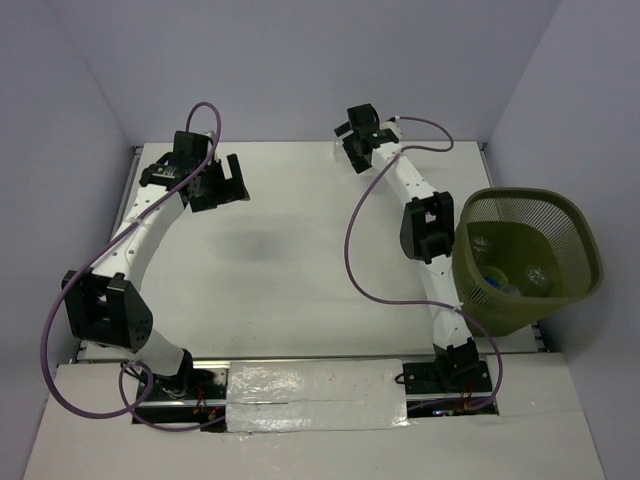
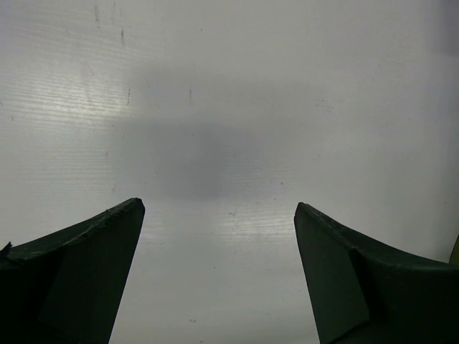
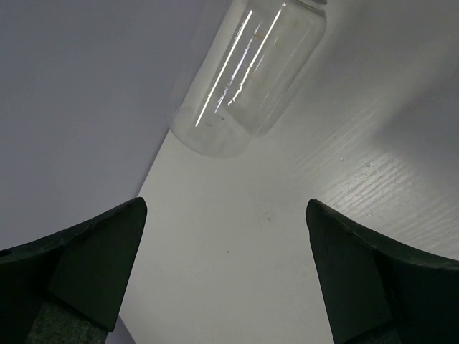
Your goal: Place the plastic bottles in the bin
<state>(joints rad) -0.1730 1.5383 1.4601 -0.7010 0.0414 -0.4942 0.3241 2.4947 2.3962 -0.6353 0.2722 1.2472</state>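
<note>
Blue-labelled bottle (image 1: 497,280) (print unreadable) in bin (image 1: 492,312)

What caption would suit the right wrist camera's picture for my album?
Open right gripper above the white table, facing a clear unlabelled plastic bottle lying beside the wall.

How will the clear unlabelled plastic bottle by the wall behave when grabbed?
The clear plastic bottle looks empty, so probably light. Round and smooth, seemingly on its side, it may roll if nudged. Thin walls might dent.
</note>
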